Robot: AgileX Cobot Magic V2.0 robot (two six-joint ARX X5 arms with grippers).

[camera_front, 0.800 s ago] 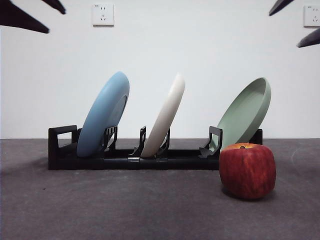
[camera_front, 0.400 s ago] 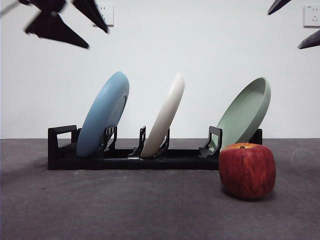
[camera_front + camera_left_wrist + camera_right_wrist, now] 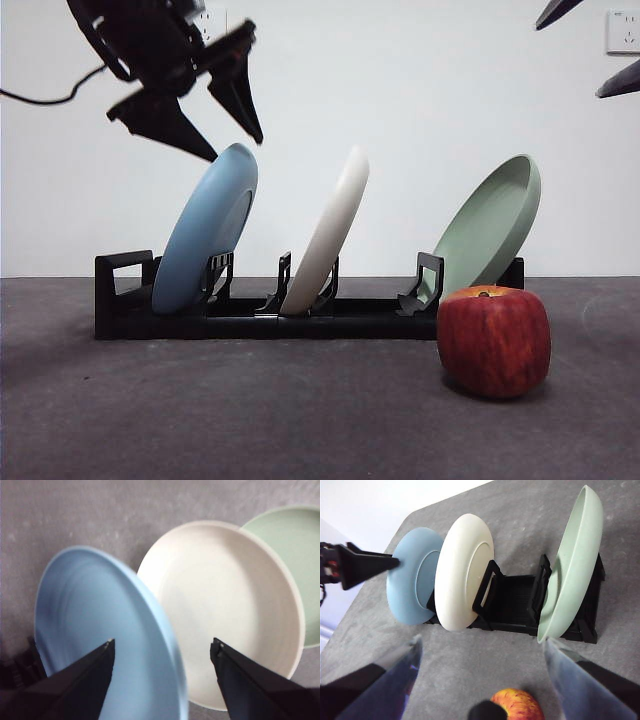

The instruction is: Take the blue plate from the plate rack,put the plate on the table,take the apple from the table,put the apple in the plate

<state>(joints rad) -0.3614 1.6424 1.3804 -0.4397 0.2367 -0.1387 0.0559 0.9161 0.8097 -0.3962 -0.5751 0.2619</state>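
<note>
The blue plate (image 3: 205, 230) leans in the leftmost slot of the black plate rack (image 3: 250, 322) on the table (image 3: 250, 420). My left gripper (image 3: 237, 147) hangs open just above the plate's top rim. In the left wrist view the plate (image 3: 90, 615) has its rim between the two spread jaws of that gripper (image 3: 163, 641), not touching them. The red apple (image 3: 494, 340) sits on the table in front of the rack's right end. My right gripper (image 3: 568, 60) waits open at the top right, above the apple (image 3: 517, 703).
A cream-white plate (image 3: 328, 235) stands in the rack's middle slot and a sage-green plate (image 3: 490, 230) leans at its right end. A white wall with sockets (image 3: 625, 30) lies behind. Bare table lies in front of the rack.
My left gripper has come down and to the right from the top left corner to just above the blue plate's top rim. The right gripper, plates and apple have not moved.
</note>
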